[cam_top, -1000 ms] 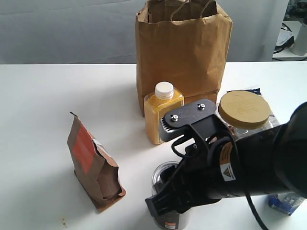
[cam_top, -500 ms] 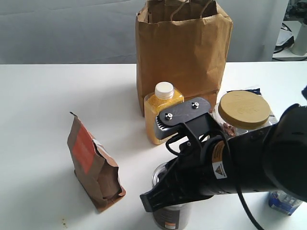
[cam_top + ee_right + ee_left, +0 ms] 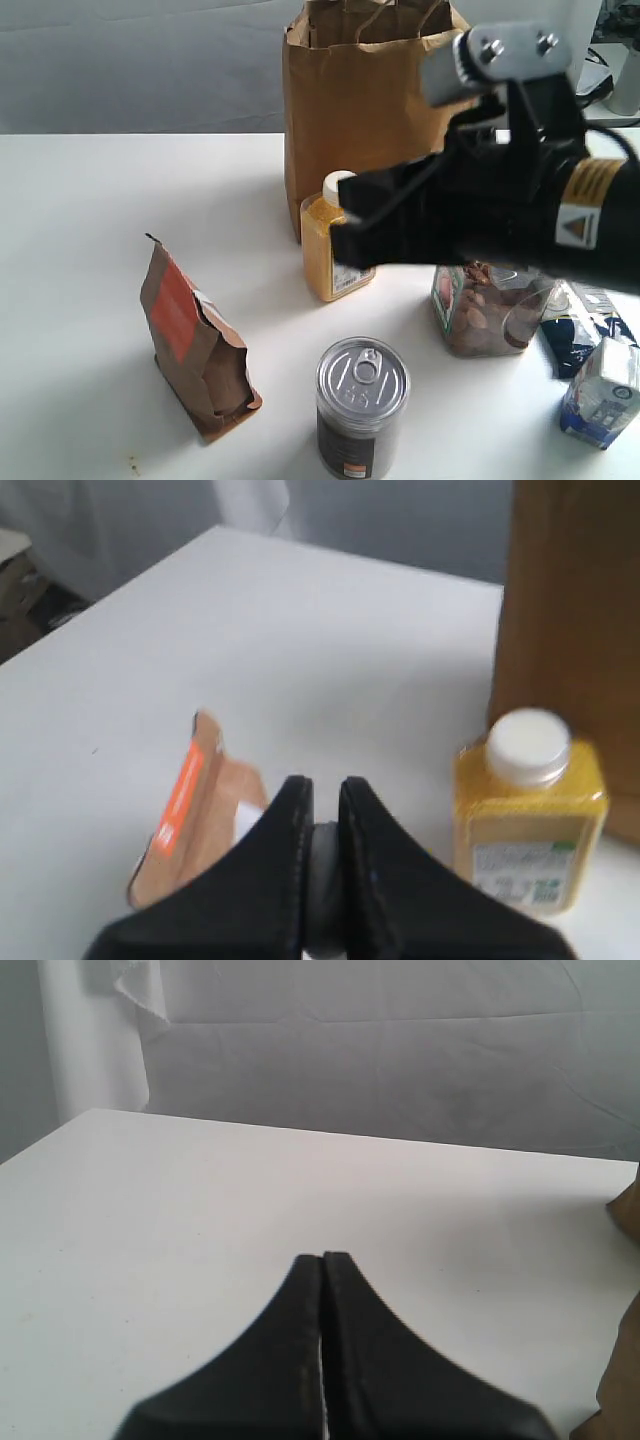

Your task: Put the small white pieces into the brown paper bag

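From across the room I count one brown paper bag (image 3: 375,110) standing upright at the back of the white worktop (image 3: 90,220). Just in front of it is one yellow bottle (image 3: 330,255) with a white cap. Nearer are one small brown pouch (image 3: 195,345) with an orange-red label and one pull-tab tin can (image 3: 362,405). There is also one glass jar of nuts (image 3: 485,315), one dark blue packet (image 3: 572,335) and one little carton (image 3: 600,390).

The right arm (image 3: 500,200) hangs across the bag's front and hides the jar's lid and part of the bottle. From here its tip is just a black block.

Its wrist camera shows more. The right pincer (image 3: 322,785) is drawn nearly together on a small white piece (image 3: 322,855), blurred and greyish in the narrow gap. It is above the worktop between pouch and bottle. That is the only piece I can make out.

Only the left wrist camera shows the left pincer (image 3: 322,1258). Its fingers are pressed flat together with nothing between them, over bare worktop. A brown edge (image 3: 625,1360) sits at one side, and I cannot tell what it is.
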Available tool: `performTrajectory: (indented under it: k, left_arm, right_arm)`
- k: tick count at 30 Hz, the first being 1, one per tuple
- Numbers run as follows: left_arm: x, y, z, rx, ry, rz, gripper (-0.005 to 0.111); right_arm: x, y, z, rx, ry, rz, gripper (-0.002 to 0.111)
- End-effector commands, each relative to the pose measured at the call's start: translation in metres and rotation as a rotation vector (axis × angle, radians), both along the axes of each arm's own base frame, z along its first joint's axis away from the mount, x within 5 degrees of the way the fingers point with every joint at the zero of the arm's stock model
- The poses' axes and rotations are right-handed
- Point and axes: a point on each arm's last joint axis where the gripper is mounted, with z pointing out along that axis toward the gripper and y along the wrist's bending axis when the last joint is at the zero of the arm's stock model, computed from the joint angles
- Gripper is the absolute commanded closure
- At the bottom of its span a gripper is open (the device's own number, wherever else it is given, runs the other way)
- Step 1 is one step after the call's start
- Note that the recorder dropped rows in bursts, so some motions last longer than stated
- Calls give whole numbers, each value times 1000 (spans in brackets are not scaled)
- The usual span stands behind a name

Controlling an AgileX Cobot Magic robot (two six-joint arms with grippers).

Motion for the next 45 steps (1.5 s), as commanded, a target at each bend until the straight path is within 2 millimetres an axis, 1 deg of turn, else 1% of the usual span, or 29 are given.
performTrajectory:
  k: [1, 3, 7, 9, 11, 13, 16, 21, 24, 27, 31, 34, 36, 38, 43, 45]
  left_arm:
    - [0, -1, 0, -13, -7, -8, 107]
    - [0, -1, 0, -13, -7, -8, 107]
    - [0, -1, 0, -13, -7, -8, 107]
    - [0, -1, 0, -13, -7, -8, 107]
    - [0, -1, 0, -13, -7, -8, 107]
    - [0, -1, 0, -13, -7, -8, 107]
    - [0, -1, 0, -13, -7, -8, 107]
    - [0, -1, 0, -13, -7, -8, 107]
    - [0, -1, 0, -13, -7, -8, 107]
    - [0, -1, 0, -13, -7, -8, 107]
    - [0, -1, 0, -13, -7, -8, 107]
    - [0, -1, 0, -13, -7, -8, 107]
    - [0, -1, 0, -13, -7, -8, 107]
    - [0, -1, 0, -13, -7, -8, 107]
    - [0, -1, 0, -13, -7, -8, 107]
    - [0, -1, 0, -13, -7, -8, 107]
  right_arm:
    - [24, -8, 33, 62, -147, -62, 108]
    - [33, -12, 51, 93, -194, -98, 108]
    - [51, -23, 79, 137, -307, -163, 108]
    - [63, -26, 87, 147, -342, -199, 108]
    - [77, -26, 89, 129, -359, -231, 108]
    - [92, -23, 87, 103, -368, -252, 108]
    - [113, -16, 87, 114, -391, -273, 108]
    - [152, 4, 84, 101, -418, -290, 108]
    - [180, 16, 76, 75, -425, -302, 108]
    - [203, 26, 71, 66, -430, -313, 108]
    - [229, 39, 58, 28, -416, -323, 108]
    - [242, 48, 49, 9, -406, -323, 107]
    - [247, 51, 45, 7, -404, -322, 101]
    - [251, 54, 40, 4, -400, -322, 90]
    - [255, 57, 34, -1, -395, -320, 55]
    - [255, 58, 33, -1, -392, -320, 47]
